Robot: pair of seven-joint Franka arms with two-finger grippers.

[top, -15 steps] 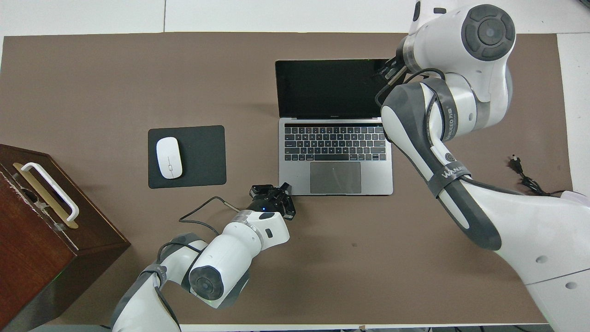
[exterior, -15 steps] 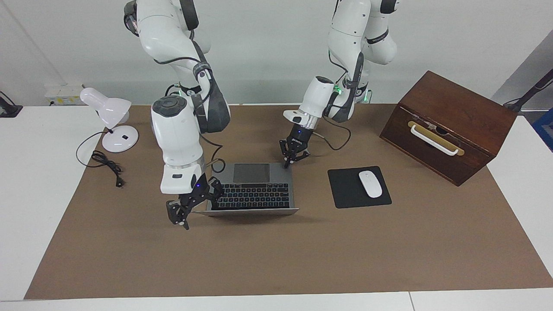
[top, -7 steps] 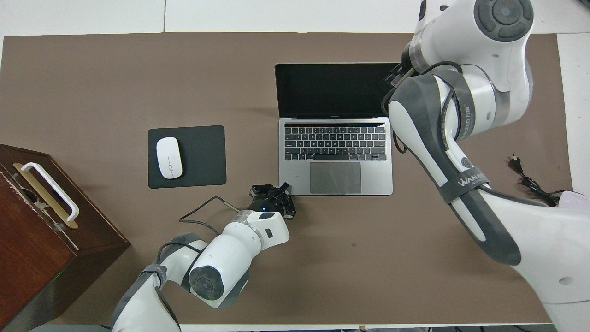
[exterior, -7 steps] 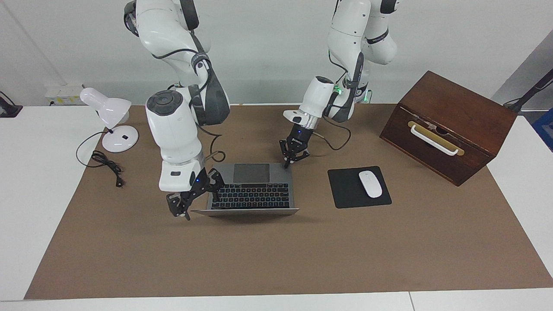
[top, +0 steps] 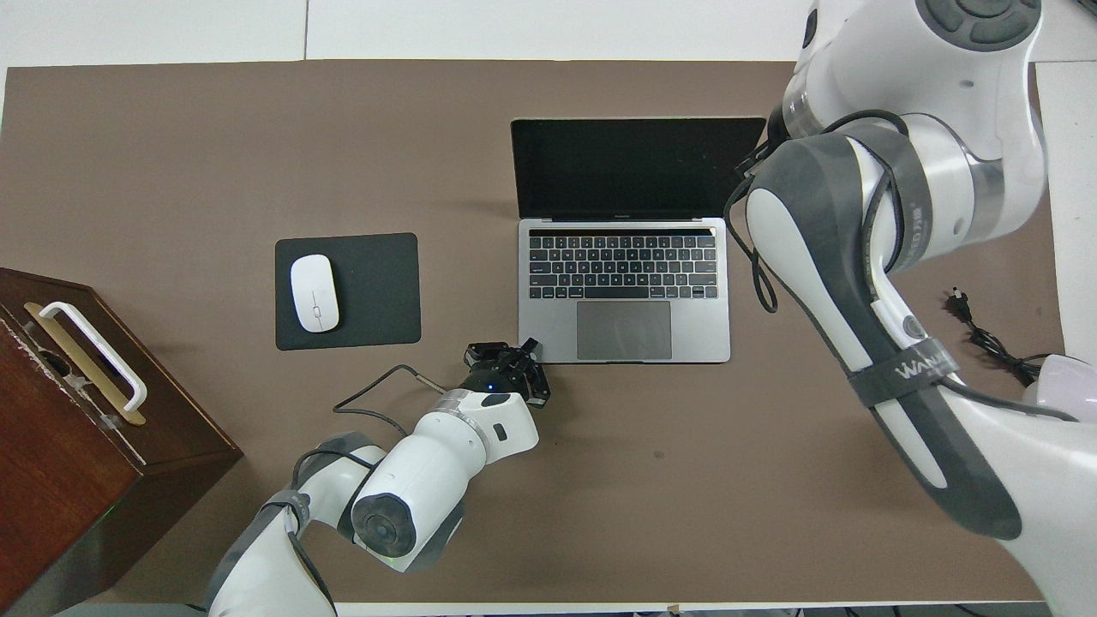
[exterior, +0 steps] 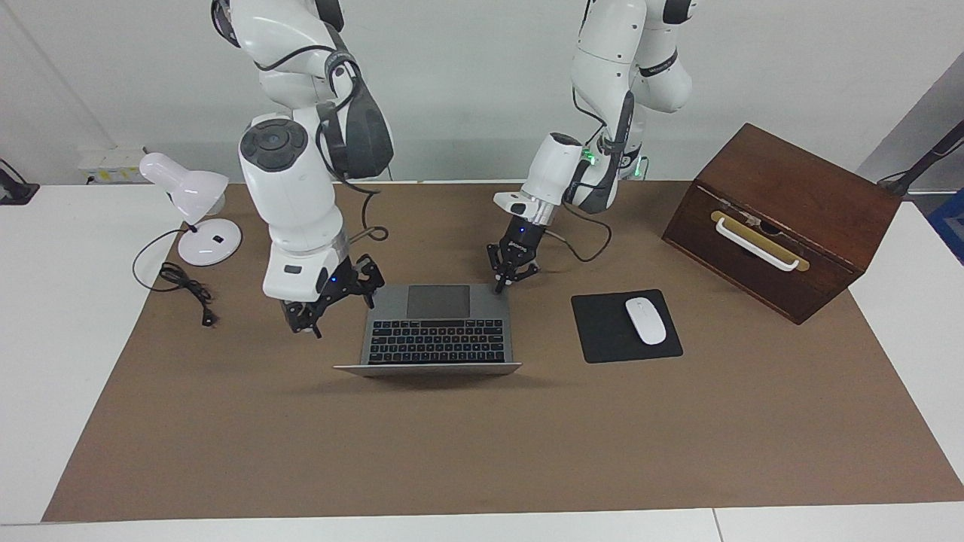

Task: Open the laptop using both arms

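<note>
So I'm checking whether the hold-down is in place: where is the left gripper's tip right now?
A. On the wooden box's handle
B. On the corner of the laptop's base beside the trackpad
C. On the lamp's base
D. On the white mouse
B: the left gripper, shut, presses down on the corner of the laptop base nearest the robots, beside the trackpad, on the mouse pad's side.

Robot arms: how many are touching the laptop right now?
1. The left gripper presses a corner of the laptop nearest the robots; the right gripper hangs beside it, apart.
</note>
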